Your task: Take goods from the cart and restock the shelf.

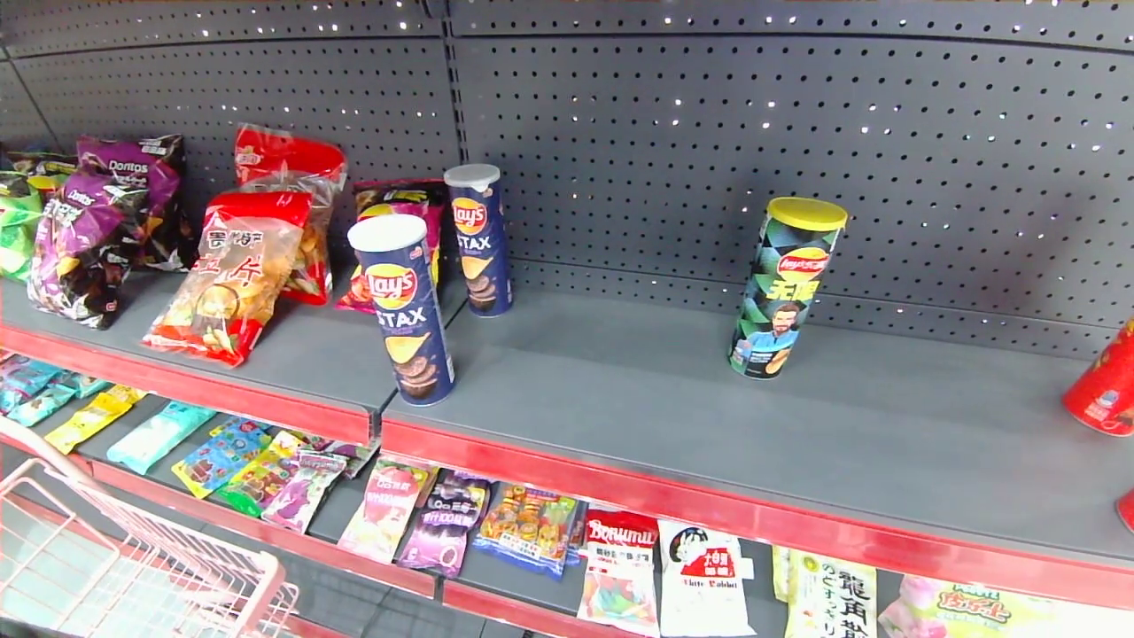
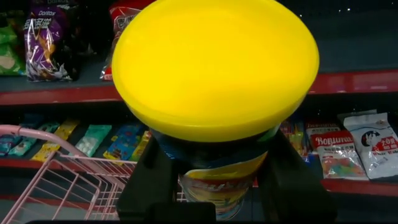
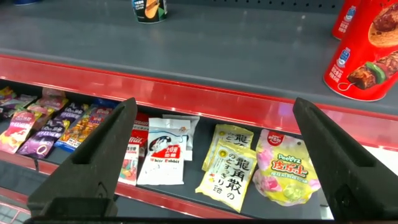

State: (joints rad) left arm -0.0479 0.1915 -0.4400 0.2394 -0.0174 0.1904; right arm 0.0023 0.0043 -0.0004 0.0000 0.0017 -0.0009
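Left gripper (image 2: 216, 149): jaws closed on the held canister (image 2: 214, 62), yellow lid toward the camera, one black finger on each side of its body. It hangs in front of the shelving. The pink cart (image 2: 62, 134) shows lower down beside it.

Right gripper (image 3: 214, 102): jaws wide apart, holding nothing, facing the red front edge of the upper shelf (image 3: 186, 56).

Count on the upper shelf, head view:
- Blue canisters (image 1: 403, 310): 2, white lids, upright, one at the front edge and one further back.
- Yellow-lidded canister (image 1: 784, 288): 1, upright, well apart to their right.
- Red canisters (image 3: 367, 50): 2 in the right wrist view, at the shelf's right end, one behind the other.
- Snack bags (image 1: 230, 275): about 6 at the left end, leaning toward the back panel. They overlap, so the count is uncertain.

Lower shelf (image 1: 332, 523): flat packets (image 1: 620, 567) lying in a row along the front.
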